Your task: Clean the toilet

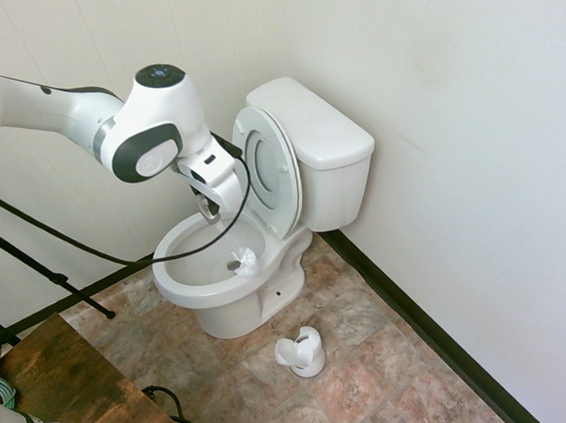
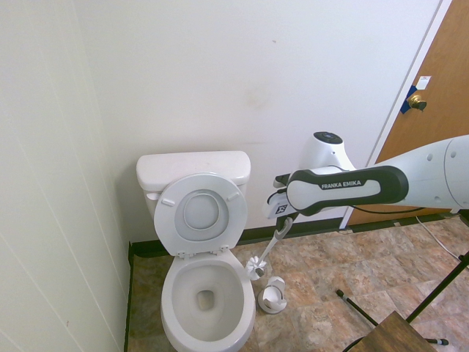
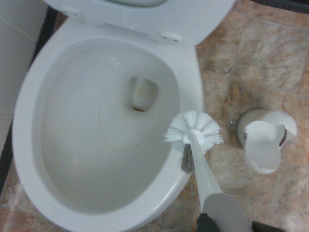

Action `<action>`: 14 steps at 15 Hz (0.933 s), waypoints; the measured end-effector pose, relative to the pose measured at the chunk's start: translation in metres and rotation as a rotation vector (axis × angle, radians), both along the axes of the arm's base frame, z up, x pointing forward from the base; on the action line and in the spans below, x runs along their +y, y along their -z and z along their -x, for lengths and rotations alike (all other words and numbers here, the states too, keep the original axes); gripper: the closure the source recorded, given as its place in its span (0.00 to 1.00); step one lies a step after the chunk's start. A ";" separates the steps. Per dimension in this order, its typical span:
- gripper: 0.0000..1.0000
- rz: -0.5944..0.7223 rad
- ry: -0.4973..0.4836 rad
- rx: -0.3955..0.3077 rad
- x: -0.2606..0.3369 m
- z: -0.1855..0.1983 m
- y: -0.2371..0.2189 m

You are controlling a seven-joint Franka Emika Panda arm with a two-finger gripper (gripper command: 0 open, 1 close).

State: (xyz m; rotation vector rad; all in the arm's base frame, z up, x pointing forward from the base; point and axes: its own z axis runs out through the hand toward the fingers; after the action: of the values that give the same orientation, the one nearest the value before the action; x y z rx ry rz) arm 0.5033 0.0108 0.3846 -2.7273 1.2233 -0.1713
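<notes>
The tool [image 2: 284, 221] was closed round the grey grip of the toilet brush [image 2: 269, 248], its fingers drawn in as far as that handle seemed to allow. The brush slanted down from it, with the round white bristle head [image 3: 203, 129] at the low end.

The toilet [image 2: 207, 276] stood against the wall by its tank [image 2: 193, 167], the lid [image 2: 169, 222] and seat raised, so that the bowl [image 3: 77, 130] was open from above. In the second exterior view, the bowl lay to the left of the bristle head, while the white brush holder [image 2: 272, 295] was on the floor to the right. From the wrist, the head overlapped the rim [image 3: 170, 186] on the holder's side, not the middle of the bowl; the drain opening [image 3: 144, 93] lay further inward, across the inner slope. The first exterior view set the bristles against the bowl's inside, but this looked like an effect of the angle, and whether they touched the porcelain could not be told.

The move called for, then, was probably sideways, away from the holder and over the rim, before any lowering; going straight down risked catching the bristles on the rim's edge. Scrubbing seemed yet to be done.
</notes>
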 end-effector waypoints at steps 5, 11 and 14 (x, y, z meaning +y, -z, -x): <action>1.00 -0.021 -0.099 -0.018 0.068 0.004 0.009; 1.00 -0.035 -0.110 -0.023 0.119 -0.054 0.065; 1.00 -0.024 -0.083 -0.027 0.140 -0.090 0.093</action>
State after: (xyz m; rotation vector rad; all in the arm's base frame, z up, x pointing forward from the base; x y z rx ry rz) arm 0.5936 0.1507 0.2917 -2.7398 1.0951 -0.1822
